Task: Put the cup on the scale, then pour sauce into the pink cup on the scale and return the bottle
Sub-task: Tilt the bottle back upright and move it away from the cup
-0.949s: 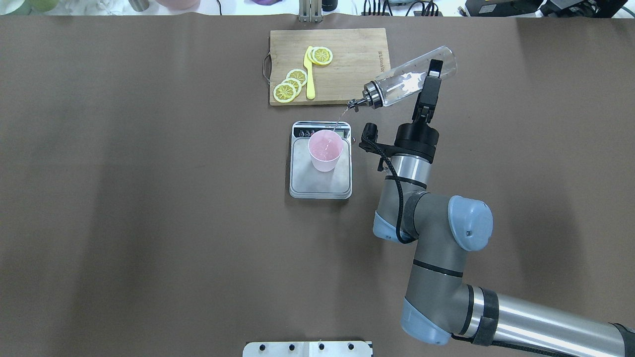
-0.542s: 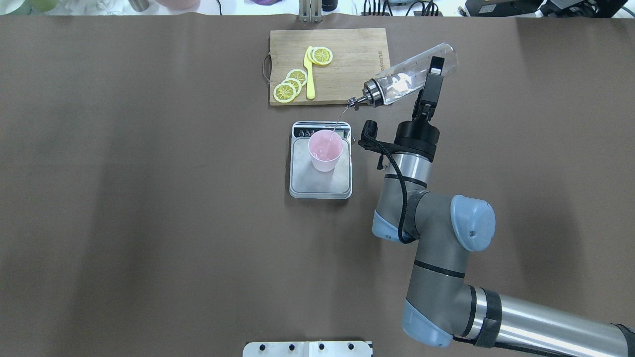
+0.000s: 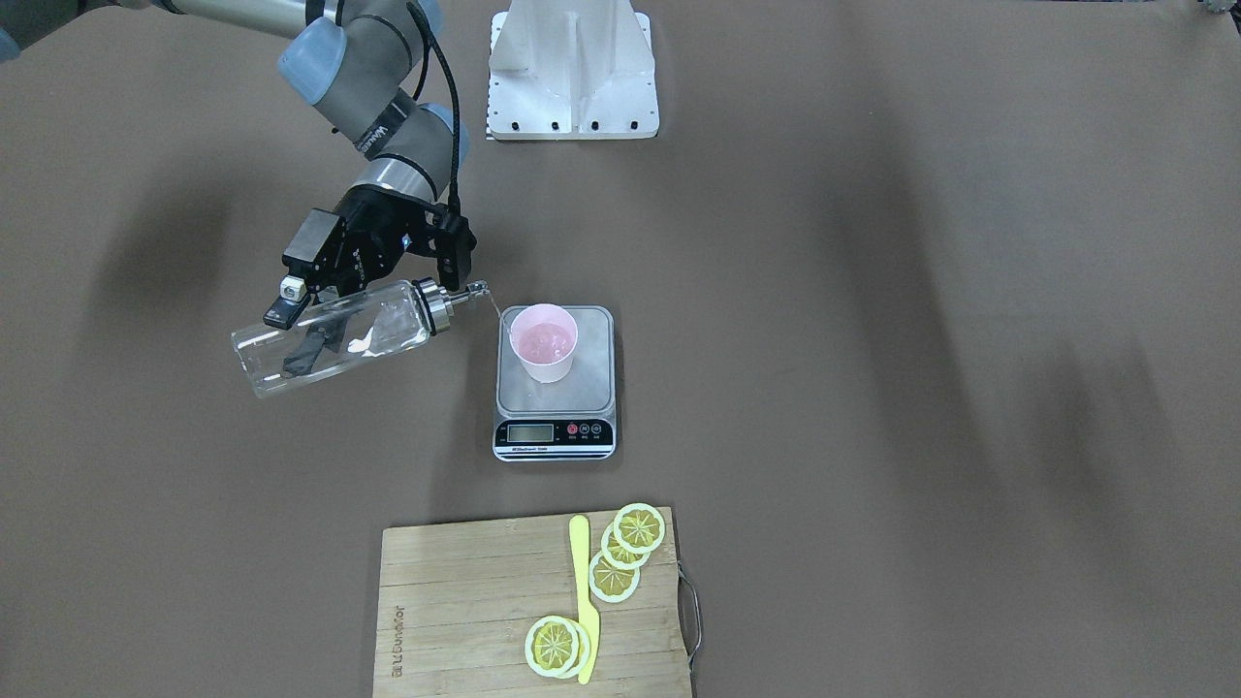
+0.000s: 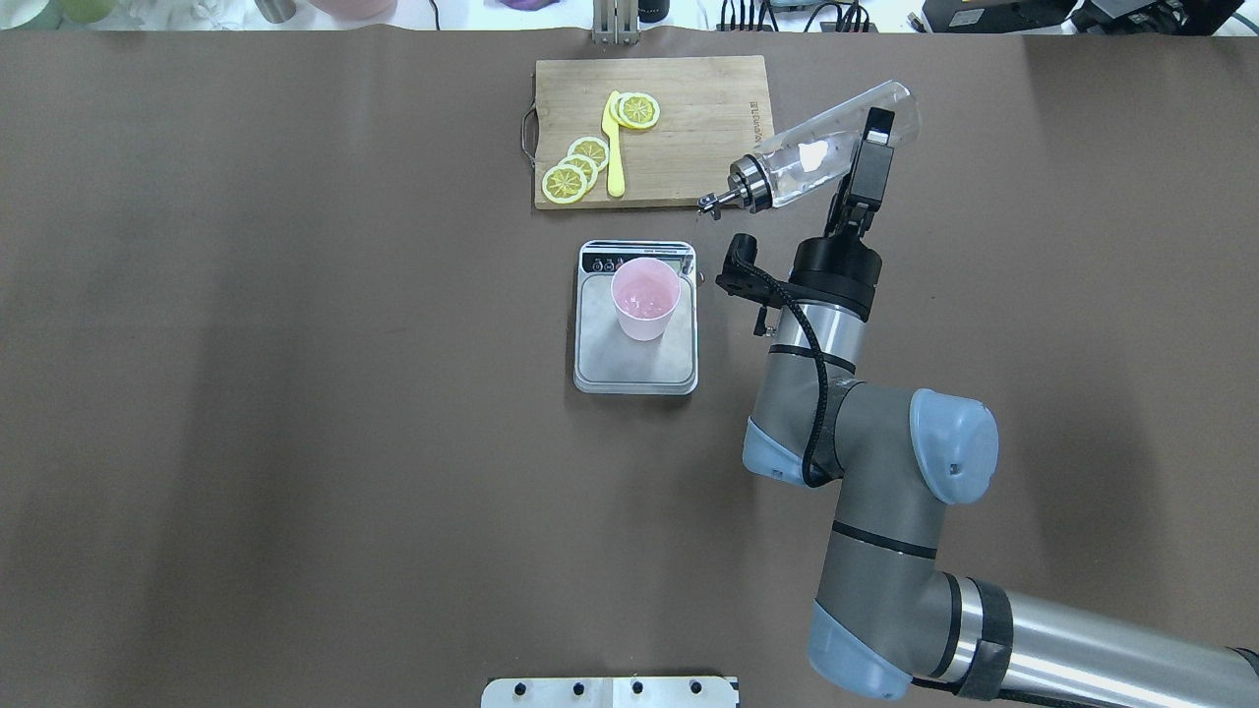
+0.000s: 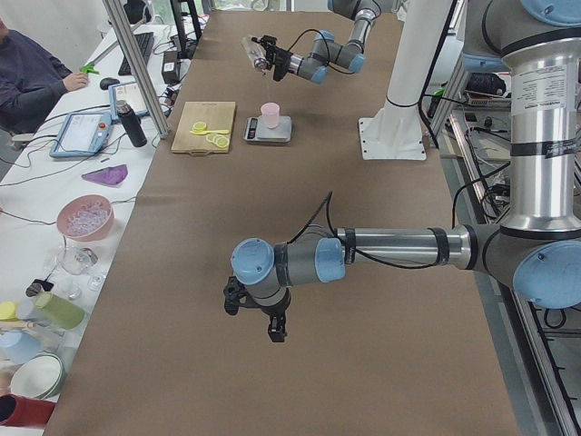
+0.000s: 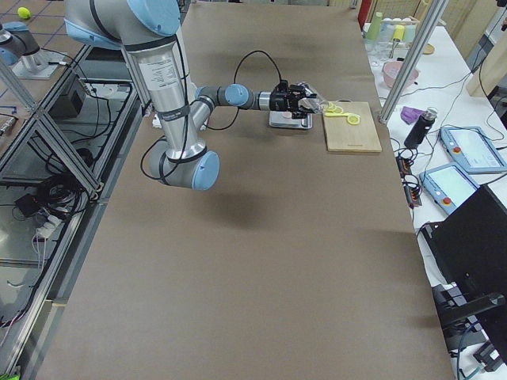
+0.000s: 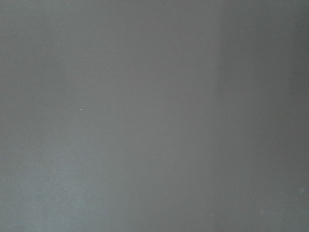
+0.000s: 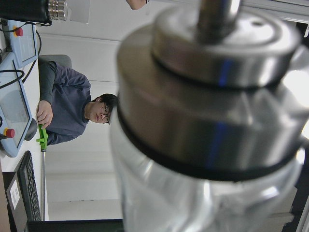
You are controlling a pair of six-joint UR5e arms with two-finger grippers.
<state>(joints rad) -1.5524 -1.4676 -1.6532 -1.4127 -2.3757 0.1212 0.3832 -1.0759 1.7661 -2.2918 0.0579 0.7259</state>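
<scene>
Your right fingers are clamped across the bottle near its base. It hangs tilted in the air, with the spout pointing away from them toward the cup. The cup stands on the scale, lower than the fingers and just past the spout tip, with liquid in it. The pour looks about done, so roll the wrist to raise the spout before carrying the bottle off, or drips may hit the scale. Set it upright on the desk, well clear. You cannot tell whether the left fingers are open.
</scene>
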